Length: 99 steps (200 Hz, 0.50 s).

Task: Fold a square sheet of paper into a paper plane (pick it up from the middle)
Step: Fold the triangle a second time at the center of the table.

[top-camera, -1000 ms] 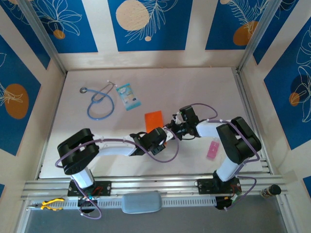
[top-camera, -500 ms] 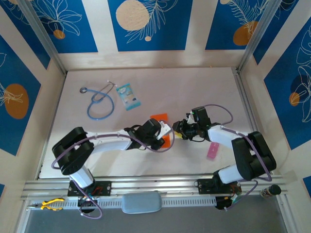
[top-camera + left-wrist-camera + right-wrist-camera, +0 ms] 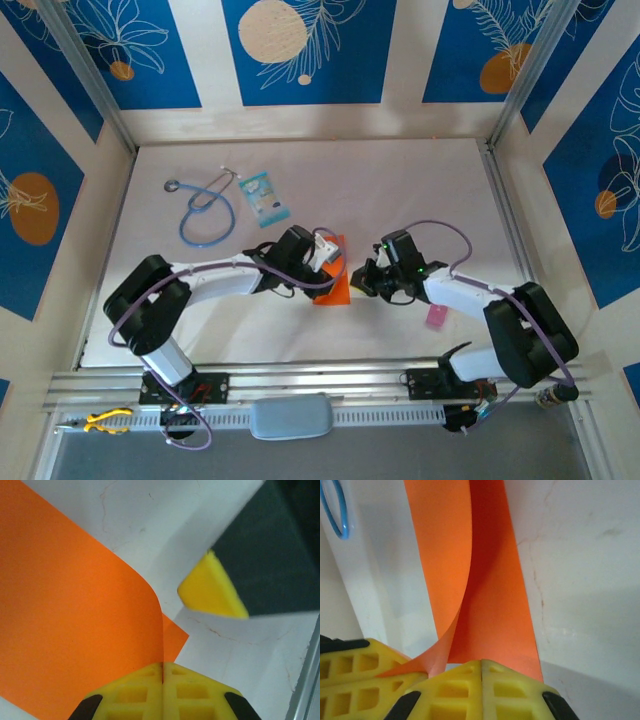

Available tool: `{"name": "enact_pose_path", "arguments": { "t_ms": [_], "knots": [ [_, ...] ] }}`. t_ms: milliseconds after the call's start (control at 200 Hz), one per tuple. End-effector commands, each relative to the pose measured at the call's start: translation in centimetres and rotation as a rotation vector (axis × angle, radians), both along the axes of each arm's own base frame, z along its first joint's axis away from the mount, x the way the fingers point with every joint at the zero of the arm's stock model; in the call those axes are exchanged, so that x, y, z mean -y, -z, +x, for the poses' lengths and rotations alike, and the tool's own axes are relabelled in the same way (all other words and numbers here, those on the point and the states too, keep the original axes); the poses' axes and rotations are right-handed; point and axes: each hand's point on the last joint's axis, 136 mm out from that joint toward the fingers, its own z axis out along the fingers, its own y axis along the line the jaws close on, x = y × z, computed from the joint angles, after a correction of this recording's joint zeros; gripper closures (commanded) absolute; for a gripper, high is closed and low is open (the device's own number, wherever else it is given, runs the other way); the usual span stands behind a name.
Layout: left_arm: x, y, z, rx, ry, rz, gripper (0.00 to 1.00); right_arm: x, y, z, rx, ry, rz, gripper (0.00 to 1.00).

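The square sheet of paper [image 3: 336, 291] is bright orange and lies mid-table between both arms. My left gripper [image 3: 333, 266] is shut on one edge of it. In the left wrist view that edge runs into the closed seam of the left gripper [image 3: 163, 666], and the sheet [image 3: 75, 620] curls up off the table. My right gripper [image 3: 359, 283] is shut, its tips just right of the sheet [image 3: 495, 595]. In the right wrist view the right gripper [image 3: 481, 663] has no gap, and the left fingers [image 3: 350, 672] pinch the lifted flap.
A blue stethoscope [image 3: 205, 210] and a light-blue packet [image 3: 263, 197] lie at the back left. A small pink strip [image 3: 435, 317] lies right of the right gripper. Rails run along the near edge [image 3: 320, 380].
The left gripper has lifted the sheet's edge, curling it over. The right gripper moved to just right of the sheet and shut.
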Motion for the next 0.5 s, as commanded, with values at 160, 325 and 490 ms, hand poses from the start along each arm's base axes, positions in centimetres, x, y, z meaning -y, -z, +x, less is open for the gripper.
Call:
{"name": "enact_pose_path", "arguments": {
  "t_ms": [160, 325, 490],
  "knots": [
    [0.3, 0.0, 0.5, -0.055, -0.014, -0.022, 1.0, -1.5, 1.8, -0.7, -0.022, -0.042, -0.053, 0.99],
    [0.2, 0.3, 0.6, -0.066, -0.026, -0.02, 1.0, -2.3, 2.8, -0.6, -0.044, -0.064, -0.083, 1.0],
    [-0.3, 0.6, 1.1, -0.085, -0.063, -0.022, 1.0, -0.4, 5.0, -1.5, -0.11, -0.063, -0.217, 1.0]
  ]
}}
